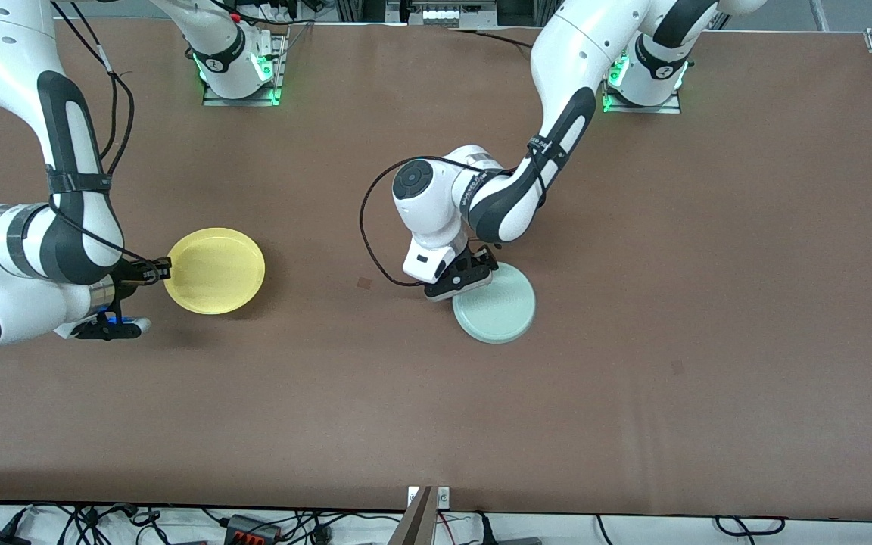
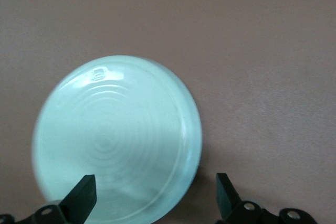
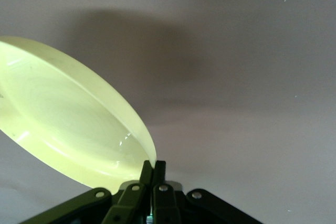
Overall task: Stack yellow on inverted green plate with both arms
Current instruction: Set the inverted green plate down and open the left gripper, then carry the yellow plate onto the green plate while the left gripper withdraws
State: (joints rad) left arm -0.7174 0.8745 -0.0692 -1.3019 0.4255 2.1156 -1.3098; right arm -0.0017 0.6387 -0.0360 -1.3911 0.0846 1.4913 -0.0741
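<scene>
The pale mint-green plate (image 1: 495,304) lies upside down on the brown table near the middle; its ringed underside shows in the left wrist view (image 2: 115,140). My left gripper (image 1: 466,278) is open just above the plate's edge that faces the robots' bases, one finger over the plate and one over the bare table. My right gripper (image 1: 162,267) is shut on the rim of the yellow plate (image 1: 215,270) toward the right arm's end of the table and holds it lifted off the table and tilted, as the right wrist view (image 3: 68,124) shows.
The brown table (image 1: 633,227) spreads wide around both plates. A small dark mark (image 1: 364,283) lies on it between the plates. Cables and a bracket (image 1: 425,515) sit along the table edge nearest the front camera.
</scene>
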